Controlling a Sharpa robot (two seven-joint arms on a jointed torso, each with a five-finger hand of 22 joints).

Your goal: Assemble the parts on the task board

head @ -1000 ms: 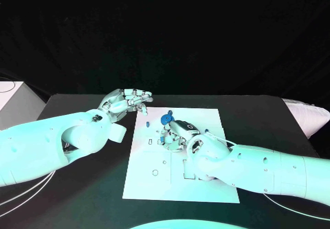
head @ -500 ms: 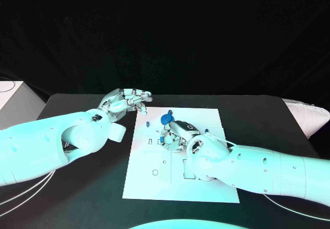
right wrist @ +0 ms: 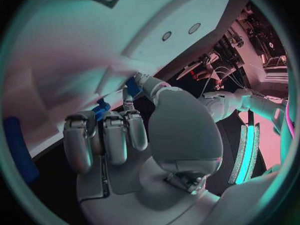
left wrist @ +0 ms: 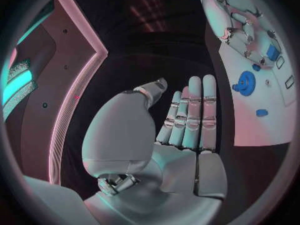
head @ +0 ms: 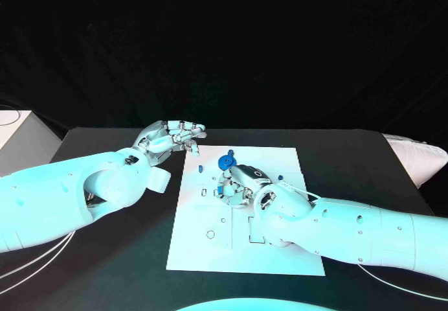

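two hands work at the far end of the board, a white plate lying lengthwise in the middle of the black table. the right hand hovers over the board's middle strip, fingers bent down around a small blue part that is in its fingertips; the right wrist view shows a blue part pinched between thumb and fingertip. whether the part already sits in a slot cannot be told. just beyond that hand, toward the far edge, a round blue disc lies on the board, clear of the fingers, and a smaller blue piece lies beside it nearer the far edge. the left hand hovers over the table just off the board's far left corner, holding nothing; in its wrist view its fingers lie straight and side by side, the thumb set a little apart, with the disc and the right hand visible on the plate beyond.
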